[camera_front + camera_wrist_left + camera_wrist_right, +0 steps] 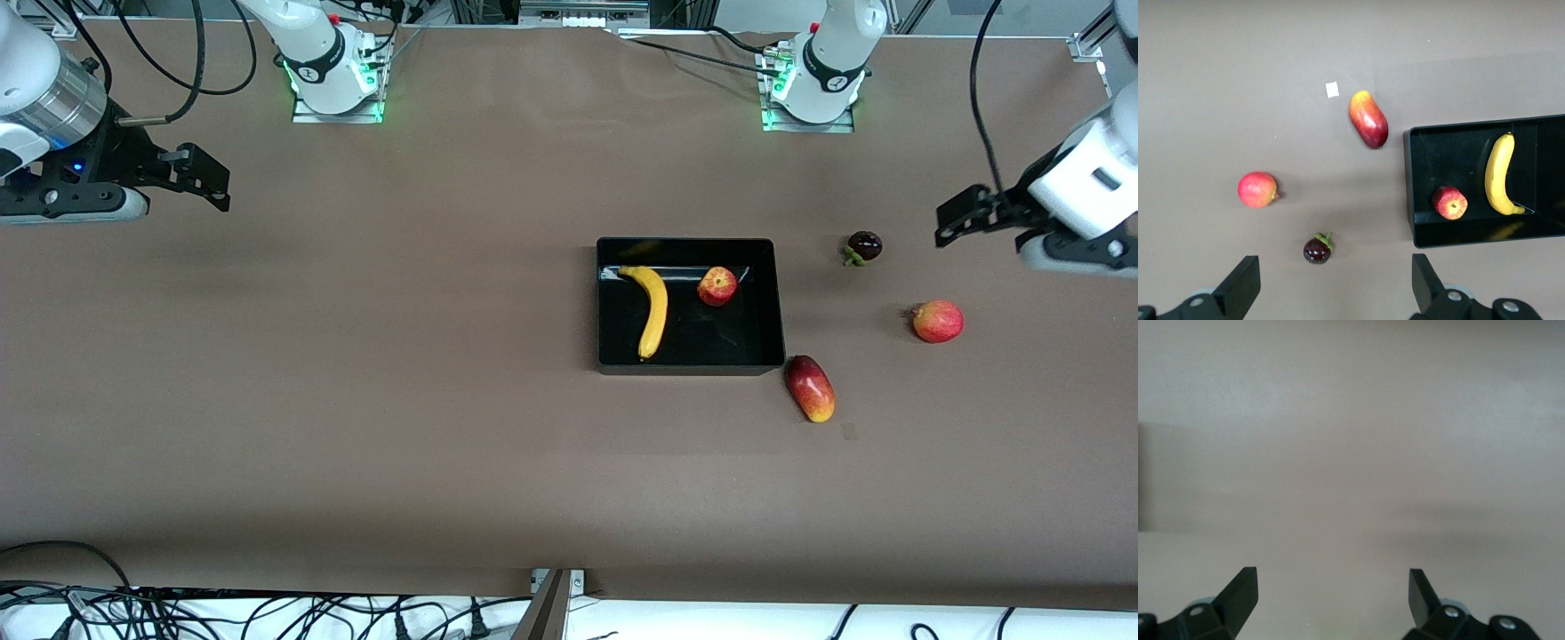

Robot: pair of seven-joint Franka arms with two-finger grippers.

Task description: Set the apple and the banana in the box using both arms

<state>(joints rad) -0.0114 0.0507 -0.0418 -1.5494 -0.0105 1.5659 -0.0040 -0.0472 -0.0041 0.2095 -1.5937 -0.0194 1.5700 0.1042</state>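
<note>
The black box (729, 342) sits near the table's middle, toward the left arm's end. The yellow banana (656, 311) and the red apple (717, 286) lie inside it, apart from each other. All three also show in the left wrist view: the box (1451, 150), the banana (1497, 175) and the apple (1449, 203). My left gripper (947, 227) is open and empty, up over the table at the left arm's end (1336, 280). My right gripper (213, 182) is open and empty over bare table at the right arm's end (1333, 593).
Outside the box lie a dark purple fruit with a green stem (864, 245) (1317, 249), a pinkish-red round fruit (938, 321) (1258, 190) and an oblong red-yellow fruit (810, 388) (1368, 119) beside the box's corner nearest the front camera.
</note>
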